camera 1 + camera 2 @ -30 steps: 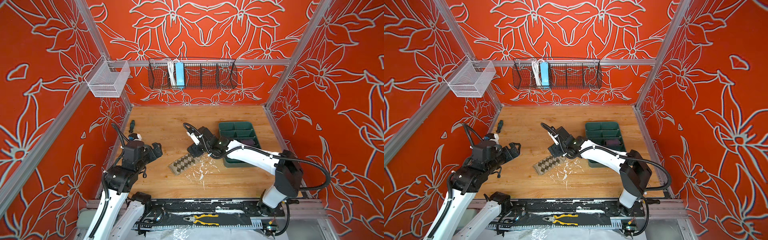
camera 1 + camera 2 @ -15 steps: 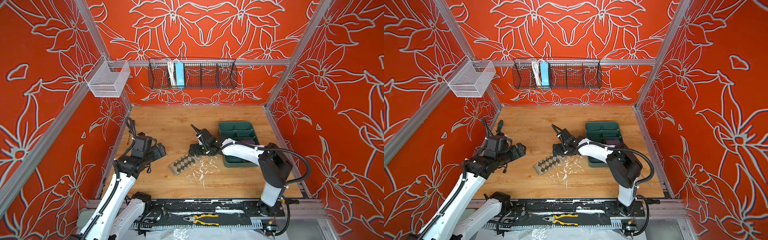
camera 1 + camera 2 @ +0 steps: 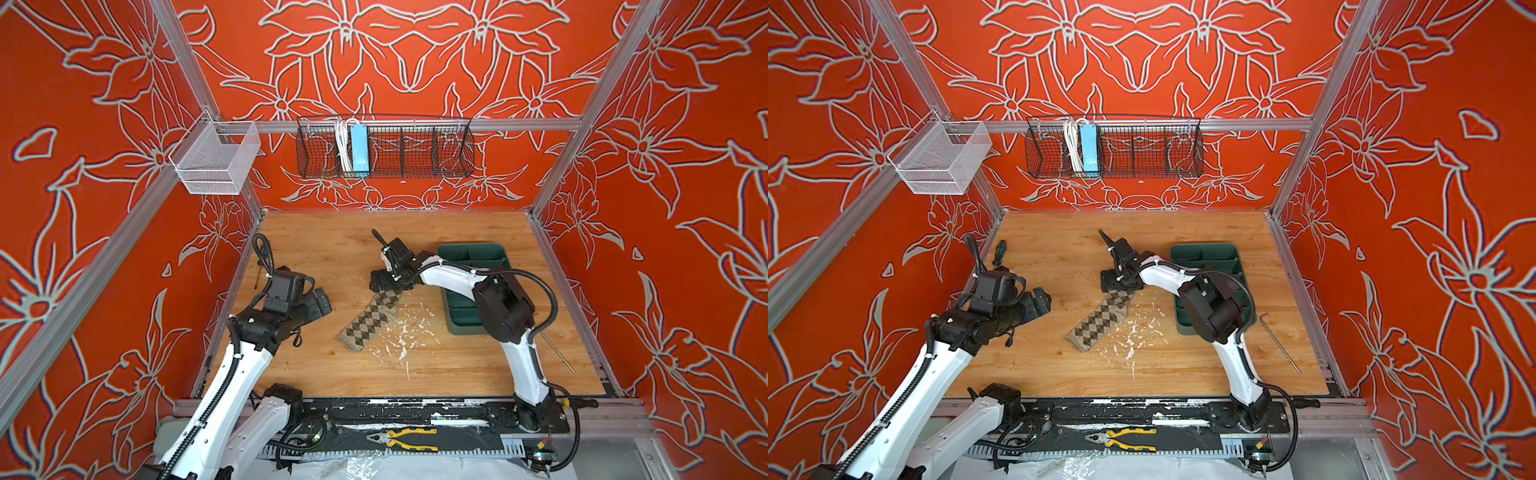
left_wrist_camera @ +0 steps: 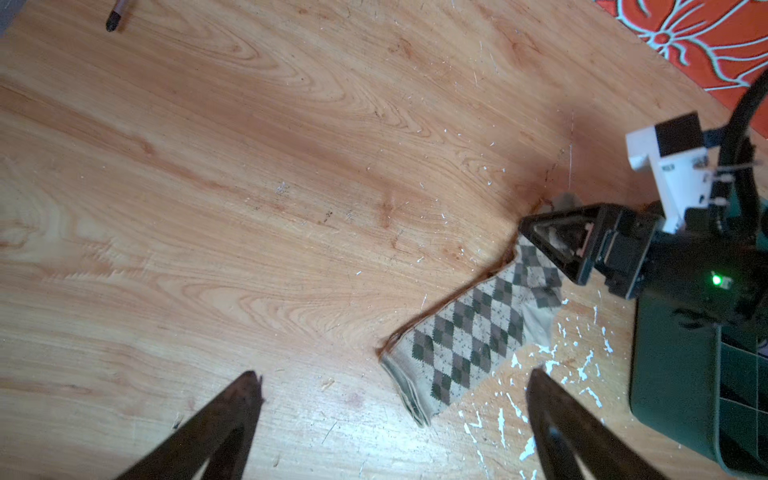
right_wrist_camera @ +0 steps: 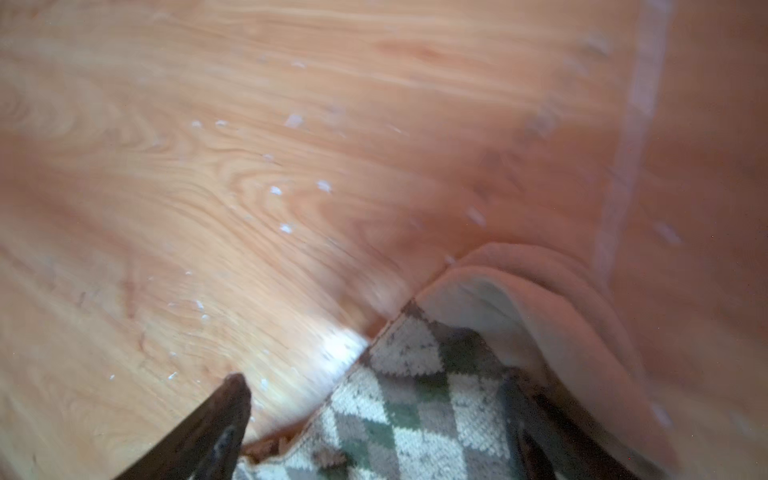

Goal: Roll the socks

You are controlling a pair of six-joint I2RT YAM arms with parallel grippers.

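One sock (image 3: 369, 321) (image 3: 1099, 322), beige-olive with brown argyle diamonds, lies flat and slanted mid-table. My right gripper (image 3: 384, 283) (image 3: 1115, 285) stands open over its far end, one finger on the wood and the other over the fabric. In the right wrist view the sock (image 5: 415, 436) lies between the jaws of this gripper (image 5: 378, 395), with a plain beige part curled up beyond. My left gripper (image 3: 321, 302) (image 3: 1039, 300) hangs open and empty to the left of the sock. The left wrist view shows the sock's (image 4: 478, 332) cuff end just ahead of the left gripper (image 4: 392, 374).
A green compartment tray (image 3: 469, 252) (image 3: 1204, 250) stands right of the sock, partly under the right arm. White flecks (image 3: 400, 332) litter the wood beside the sock. A hex key (image 3: 1280, 341) lies at the right, a screwdriver (image 3: 998, 250) by the left wall.
The right arm folded in toward the tray and its gripper moved toward the back wall, along with the sock's far end. The left gripper moved slightly right toward the sock. The sock turned.
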